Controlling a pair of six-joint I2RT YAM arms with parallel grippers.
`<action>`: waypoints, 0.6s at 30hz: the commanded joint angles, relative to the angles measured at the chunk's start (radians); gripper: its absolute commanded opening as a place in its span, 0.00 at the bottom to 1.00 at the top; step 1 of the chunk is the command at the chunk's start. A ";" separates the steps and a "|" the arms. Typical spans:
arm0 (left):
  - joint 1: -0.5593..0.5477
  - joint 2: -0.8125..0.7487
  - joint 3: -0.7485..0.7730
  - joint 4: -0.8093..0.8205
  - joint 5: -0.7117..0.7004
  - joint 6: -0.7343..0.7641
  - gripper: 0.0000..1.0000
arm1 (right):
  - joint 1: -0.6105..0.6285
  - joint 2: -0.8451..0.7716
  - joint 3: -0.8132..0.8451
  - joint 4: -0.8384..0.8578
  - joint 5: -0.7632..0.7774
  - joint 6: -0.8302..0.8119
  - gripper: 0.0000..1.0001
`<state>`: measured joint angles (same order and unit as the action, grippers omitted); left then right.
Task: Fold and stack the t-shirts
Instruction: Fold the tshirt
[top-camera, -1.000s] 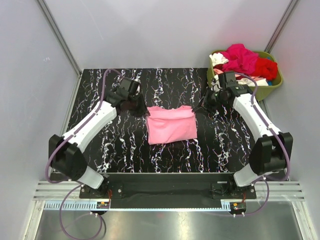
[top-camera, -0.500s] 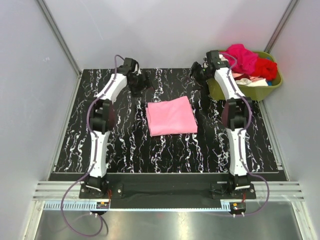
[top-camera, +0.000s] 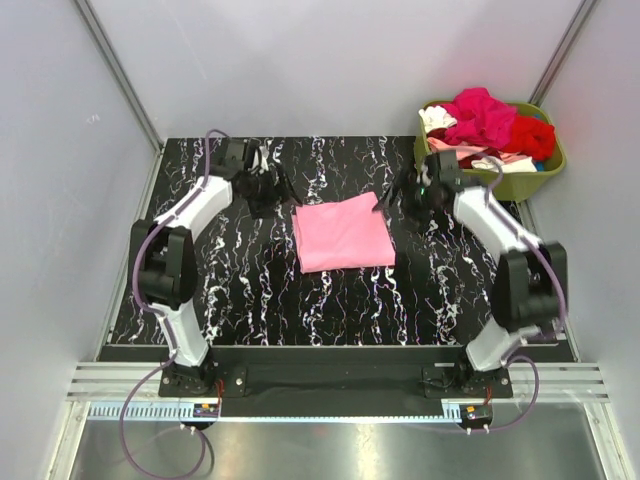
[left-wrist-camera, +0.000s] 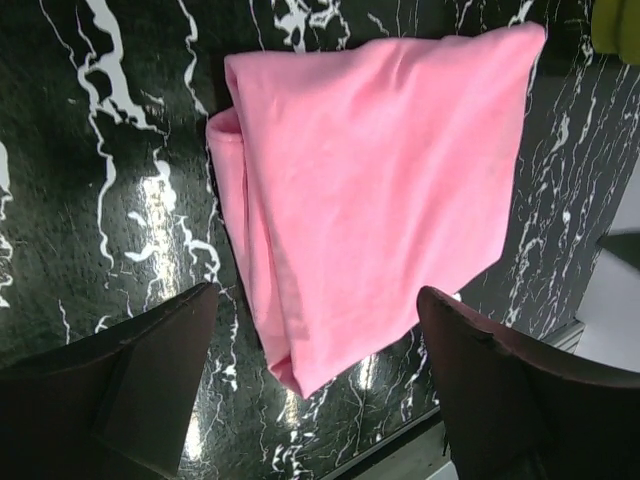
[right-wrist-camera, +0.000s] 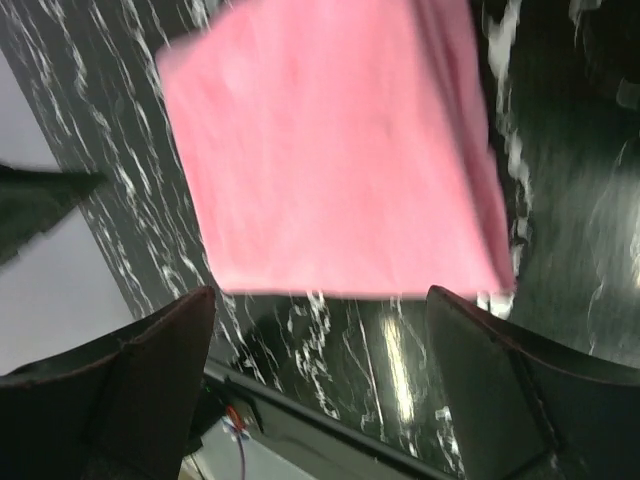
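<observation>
Lying folded at table (top-camera: 240, 270) centre: pink t-shirt (top-camera: 343, 232). Left gripper (top-camera: 268, 185) sits beside its far-left corner and right gripper (top-camera: 400, 200) beside its far-right corner. Both jaws are apart, holding nothing. Other t-shirts (top-camera: 485, 118) are heaped in the green tub (top-camera: 547, 168), far right.

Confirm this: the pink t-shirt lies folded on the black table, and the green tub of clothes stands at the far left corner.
Wrong corner. The top external view shows the green tub at the far right; the pink t-shirt does lie folded on the table.
</observation>
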<state>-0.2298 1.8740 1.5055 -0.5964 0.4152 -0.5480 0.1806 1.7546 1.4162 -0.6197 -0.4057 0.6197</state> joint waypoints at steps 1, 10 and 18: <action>-0.008 -0.007 -0.128 0.162 0.033 -0.024 0.85 | 0.121 -0.193 -0.316 0.277 0.015 0.038 0.93; -0.062 0.066 -0.189 0.303 0.028 -0.061 0.77 | 0.221 -0.377 -0.666 0.655 -0.083 0.132 0.89; -0.066 0.154 -0.149 0.287 0.001 -0.047 0.68 | 0.313 -0.106 -0.412 0.722 -0.203 0.198 0.59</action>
<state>-0.3000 2.0010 1.3170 -0.3363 0.4236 -0.6075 0.4591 1.5604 0.9180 -0.0139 -0.5320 0.7666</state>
